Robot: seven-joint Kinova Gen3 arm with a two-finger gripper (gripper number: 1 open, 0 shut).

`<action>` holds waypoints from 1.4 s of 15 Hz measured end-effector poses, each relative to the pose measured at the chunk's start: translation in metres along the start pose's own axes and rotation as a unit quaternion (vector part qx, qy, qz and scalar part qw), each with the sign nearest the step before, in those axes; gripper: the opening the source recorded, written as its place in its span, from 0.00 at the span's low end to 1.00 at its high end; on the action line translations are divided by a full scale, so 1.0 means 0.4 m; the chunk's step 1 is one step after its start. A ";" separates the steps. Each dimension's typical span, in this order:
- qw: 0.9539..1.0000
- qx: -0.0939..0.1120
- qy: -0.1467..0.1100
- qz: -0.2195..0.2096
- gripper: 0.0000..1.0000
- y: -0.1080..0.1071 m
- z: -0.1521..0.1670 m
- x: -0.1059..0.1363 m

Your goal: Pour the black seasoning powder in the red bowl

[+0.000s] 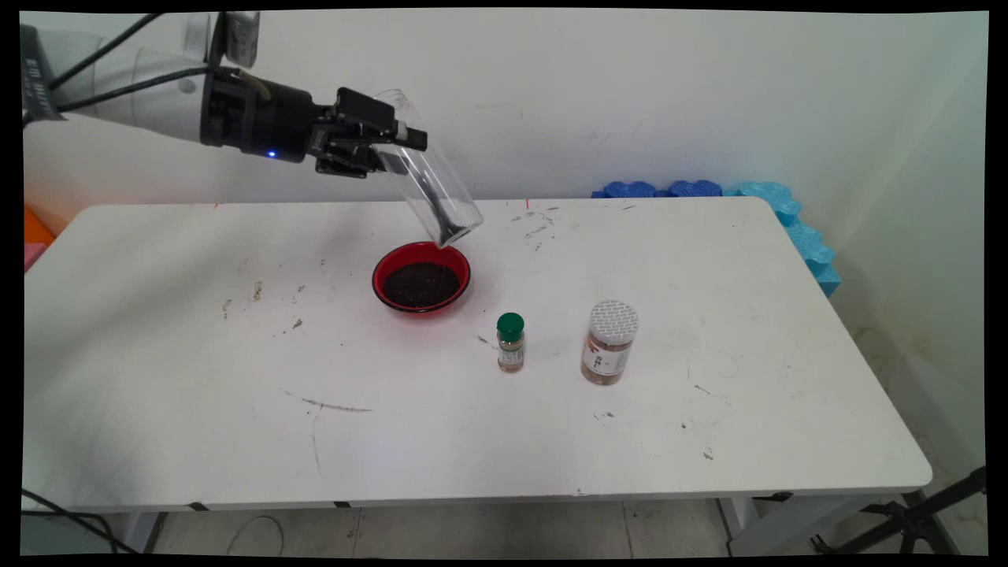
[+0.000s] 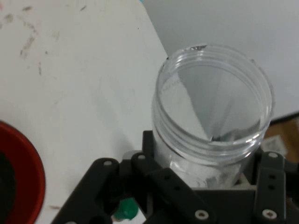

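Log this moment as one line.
gripper: shut on clear jar | jar: tilted above red bowl, looks empty | bowl: dark grains | nearby: green-capped bottle, white-capped jar upright

Gripper (image 2: 212, 186) clamps clear jar (image 2: 212, 112); red bowl (image 2: 25, 172) at left edge.

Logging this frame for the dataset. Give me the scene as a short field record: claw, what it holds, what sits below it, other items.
claw: shut on the clear jar, raised above the table
clear jar: lidless, tilted, appears empty, above the bowl's far rim
red bowl: on the white table, filled with dark granules
green-capped bottle: upright, right of the bowl
white-capped jar: upright, right of the green-capped bottle, apart from it
blue foam: beyond the table's far right corner
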 end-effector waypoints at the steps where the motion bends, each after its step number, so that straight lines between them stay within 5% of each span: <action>1: 1.000 0.000 -0.002 0.019 0.00 0.004 -0.003 -0.001; 4: 0.995 0.000 -0.008 0.099 0.00 0.022 -0.016 -0.009; 7: 0.980 0.000 -0.022 0.196 0.00 0.041 -0.035 -0.028; 12: 0.949 0.005 -0.043 0.312 0.00 0.054 -0.054 -0.064; 17: 0.909 0.003 -0.069 0.410 0.00 0.048 -0.056 -0.117; 21: 0.890 0.005 -0.078 0.450 0.00 0.029 -0.044 -0.154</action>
